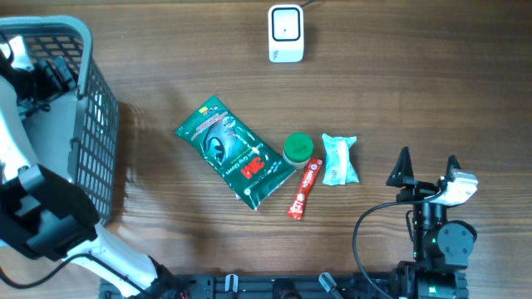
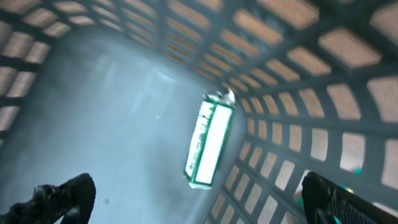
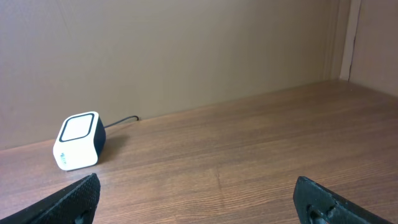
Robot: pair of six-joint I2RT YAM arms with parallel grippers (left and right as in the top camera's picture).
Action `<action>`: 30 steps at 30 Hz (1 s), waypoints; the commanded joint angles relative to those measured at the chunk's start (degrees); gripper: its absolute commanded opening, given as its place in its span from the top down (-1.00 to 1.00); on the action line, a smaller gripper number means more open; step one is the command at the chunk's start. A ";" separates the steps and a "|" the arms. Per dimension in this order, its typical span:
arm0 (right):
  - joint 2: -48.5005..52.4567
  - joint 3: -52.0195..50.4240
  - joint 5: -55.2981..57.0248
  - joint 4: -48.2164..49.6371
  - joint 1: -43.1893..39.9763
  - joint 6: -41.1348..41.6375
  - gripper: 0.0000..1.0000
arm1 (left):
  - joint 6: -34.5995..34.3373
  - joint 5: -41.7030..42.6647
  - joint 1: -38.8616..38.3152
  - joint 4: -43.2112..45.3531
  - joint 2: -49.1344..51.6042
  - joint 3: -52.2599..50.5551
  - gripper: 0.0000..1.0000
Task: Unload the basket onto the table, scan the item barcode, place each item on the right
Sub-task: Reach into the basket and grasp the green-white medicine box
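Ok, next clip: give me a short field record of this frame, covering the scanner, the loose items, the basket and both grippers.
scanner: white barcode scanner, far side of table, cable attached
table items: green pouch, round green-topped item, red stick sachet, pale teal packet
basket: grey basket at left, green-and-white pack lying inside
left gripper: open, empty, inside basket over the pack
right gripper: open, empty, near table's right front, apart from all items

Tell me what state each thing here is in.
Basket: upright, not empty.
Packet: lying on basket floor.
Left gripper: jaws open, empty, above basket floor.
Right gripper: jaws open, empty.
Green pouch: lying flat.
Green-lidded jar: upright, closed.
Red stick: lying flat.
Teal sachet: lying flat.
Scanner: standing, unobstructed.
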 commanded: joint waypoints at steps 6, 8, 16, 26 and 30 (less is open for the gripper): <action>-0.42 -0.07 -0.76 0.20 -0.02 -0.72 -0.99 | 7.69 3.56 -0.11 0.52 5.75 0.72 -1.00; -0.42 -0.07 -0.79 0.20 -0.02 -0.70 -1.00 | 8.09 3.58 -0.22 1.03 6.78 0.68 -1.00; -0.42 -0.07 -0.79 0.20 -0.02 -0.70 -0.99 | 9.14 2.29 -2.10 3.06 12.31 0.68 -1.00; -0.42 -0.07 -0.79 0.20 -0.02 -0.72 -1.00 | 9.11 -1.84 -3.32 3.76 16.85 0.63 -1.00; -0.42 -0.07 -0.79 0.20 -0.02 -0.70 -1.00 | 9.09 -2.10 -3.32 2.38 19.17 0.48 -0.98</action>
